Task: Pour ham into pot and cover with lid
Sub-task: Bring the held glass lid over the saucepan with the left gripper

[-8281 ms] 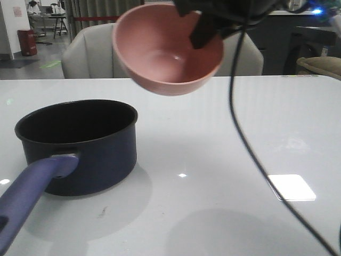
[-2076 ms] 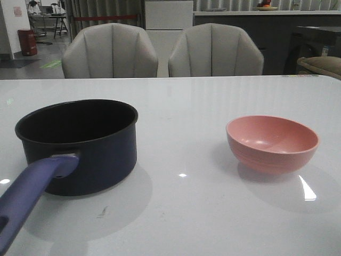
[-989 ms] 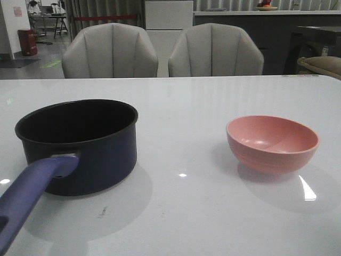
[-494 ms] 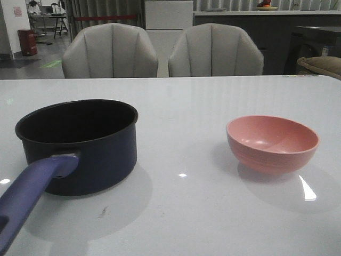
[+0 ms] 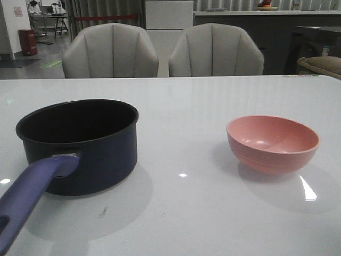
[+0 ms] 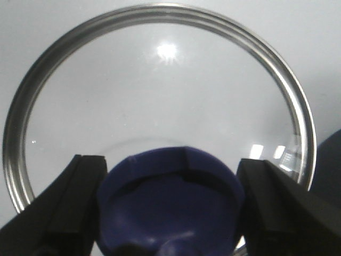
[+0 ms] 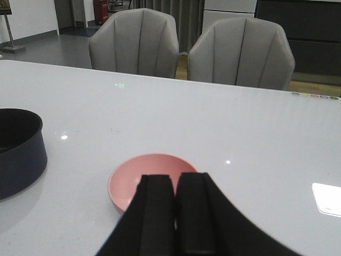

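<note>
The round clear glass lid with the metal rim [image 6: 160,106] sits right under the left tool [image 6: 170,208], whose two black fingers [image 6: 74,202] stand wide apart on either side of the lid's blue notched knob [image 6: 170,202]. They're pressed against it, so it's clamped around the knob rather than open. The lid lies flat on the white glossy worktop [image 5: 202,106]. A dark blue edge at the side of the left wrist view might be the pot, can't say for sure. In the front view the dark navy round saucepan with the long purple-blue handle [image 5: 80,146] stands on the left side of the worktop, uncovered, inside too black to make out any ham. The pink round bowl [image 5: 273,143] sits well apart from it on the right, upright and looking bare inside. The right tool [image 7: 175,213] hangs just this side of that bowl with its fingers pressed together, holding nothing. Two grey padded chairs [image 5: 160,50] stand behind the worktop.
</note>
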Tool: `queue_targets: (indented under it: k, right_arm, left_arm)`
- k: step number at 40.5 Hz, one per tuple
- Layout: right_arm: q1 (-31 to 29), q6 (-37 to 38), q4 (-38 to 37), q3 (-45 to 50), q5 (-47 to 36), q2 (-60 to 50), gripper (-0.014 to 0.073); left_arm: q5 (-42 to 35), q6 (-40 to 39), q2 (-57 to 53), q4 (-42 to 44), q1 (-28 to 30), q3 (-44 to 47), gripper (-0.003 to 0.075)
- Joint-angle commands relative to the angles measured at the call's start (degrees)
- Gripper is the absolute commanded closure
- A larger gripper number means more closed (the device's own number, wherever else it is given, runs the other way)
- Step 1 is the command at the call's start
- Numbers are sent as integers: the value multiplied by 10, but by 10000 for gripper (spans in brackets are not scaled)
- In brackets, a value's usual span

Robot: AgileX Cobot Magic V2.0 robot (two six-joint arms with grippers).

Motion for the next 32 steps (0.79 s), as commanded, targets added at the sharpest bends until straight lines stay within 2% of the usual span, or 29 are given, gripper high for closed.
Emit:
queue_targets:
  k: [1,12,22,32]
  right_arm:
    - [-1,-6,3,-16,-48,5,444]
    - [-1,-6,3,-16,-48,5,444]
    - [-1,-6,3,-16,-48,5,444]
    - [-1,-6,3,-16,-48,5,444]
  left_arm:
    - [8,3,-40,-11,-30,-43,408]
    - [1,3,-36,-55,-135,-58,408]
    - [-5,3,-33,-57,-215,-60,408]
    - [38,3,13,-7,-293,-118,407]
